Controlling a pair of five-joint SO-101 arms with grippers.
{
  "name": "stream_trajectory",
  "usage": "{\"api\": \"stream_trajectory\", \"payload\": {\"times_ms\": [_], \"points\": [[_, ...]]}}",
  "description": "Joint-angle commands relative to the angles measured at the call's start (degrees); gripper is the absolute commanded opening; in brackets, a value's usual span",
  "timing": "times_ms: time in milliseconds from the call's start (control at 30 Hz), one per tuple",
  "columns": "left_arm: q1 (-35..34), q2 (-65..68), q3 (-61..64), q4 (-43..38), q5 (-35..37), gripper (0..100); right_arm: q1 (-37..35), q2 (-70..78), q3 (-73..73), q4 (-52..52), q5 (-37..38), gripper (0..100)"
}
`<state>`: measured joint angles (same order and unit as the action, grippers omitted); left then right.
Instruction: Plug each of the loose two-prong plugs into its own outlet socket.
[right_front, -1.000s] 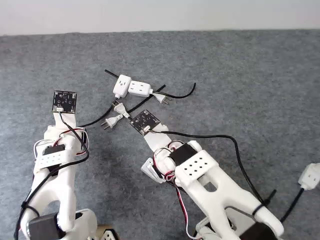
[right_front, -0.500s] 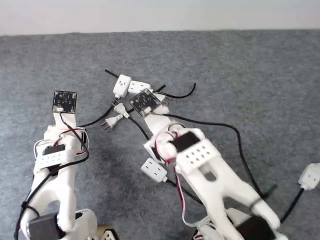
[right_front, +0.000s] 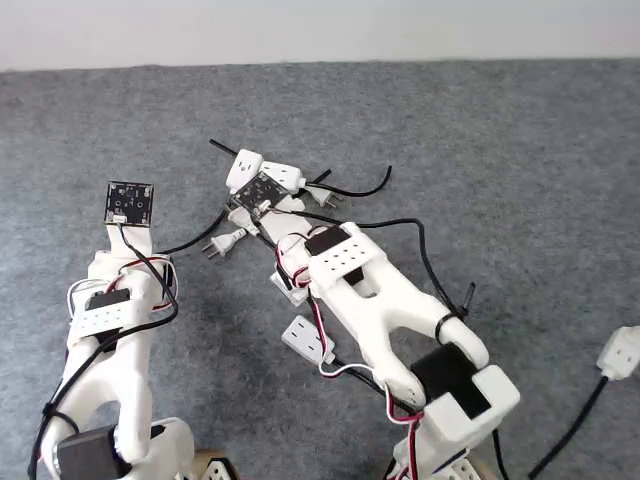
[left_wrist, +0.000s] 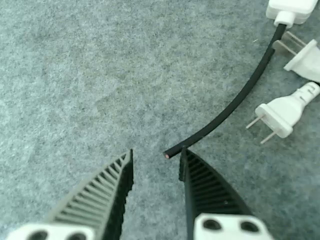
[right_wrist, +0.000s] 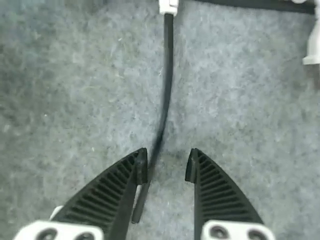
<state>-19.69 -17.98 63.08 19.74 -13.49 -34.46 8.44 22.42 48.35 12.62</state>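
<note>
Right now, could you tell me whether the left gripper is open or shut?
Open: the left gripper has its fingers spread, with carpet showing between them and nothing clamped.

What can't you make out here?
High view: the right arm covers part of the outlet strip; free sockets can't be counted.
High view: the edge cuts off the far-right outlet.
Right wrist view: the edge cuts the white piece on the cord; plug or socket unclear.
</note>
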Motion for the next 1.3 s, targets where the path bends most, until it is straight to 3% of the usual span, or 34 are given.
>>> {"api": "stream_trajectory", "payload": {"times_ms": [0,300,433,800,1100,1267], "points": [[0.0,-0.18,-3.3,-1.23,0.09,14,-0.22,-0.4,-3.6,-0.92,0.7,14.3],[0.0,-0.18,-3.3,-1.23,0.09,14,-0.22,0.31,-1.32,-0.31,0.7,13.9],[0.0,-0.18,-3.3,-1.23,0.09,14,0.13,-0.04,-0.18,-0.22,0.53,0.9],[0.0,-0.18,-3.3,-1.23,0.09,14,5.49,-9.1,-0.97,6.29,0.26,0.9],[0.0,-0.09,-3.38,-1.32,0.09,14,12.97,-34.33,-5.54,24.48,1.58,0.8],[0.0,0.0,-3.38,-1.32,0.09,14,19.91,-40.22,-15.91,41.45,9.49,0.8]]}}
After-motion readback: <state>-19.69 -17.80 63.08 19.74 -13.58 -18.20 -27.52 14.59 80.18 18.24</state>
